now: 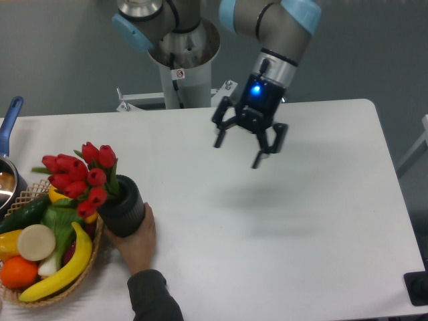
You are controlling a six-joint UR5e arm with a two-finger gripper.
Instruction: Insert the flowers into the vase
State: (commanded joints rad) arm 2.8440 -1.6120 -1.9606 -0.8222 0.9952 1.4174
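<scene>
While hand (138,235) hides vase (123,207) base, stems unseen.

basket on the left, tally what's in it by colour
Woven basket, what shows in this view:
yellow: 3, banana, a yellow piece at the left edge and one under the flowers
orange: 1, orange fruit
green: 2, cucumber, leafy vegetable
white: 1, round slice
purple: 1, dark reddish piece
Total: 8; anything under these is hidden.

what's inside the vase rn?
The flowers stand in the vase, red blooms leaning left over the basket. Stems below the mouth are hidden. A hand grips the vase's base.
</scene>
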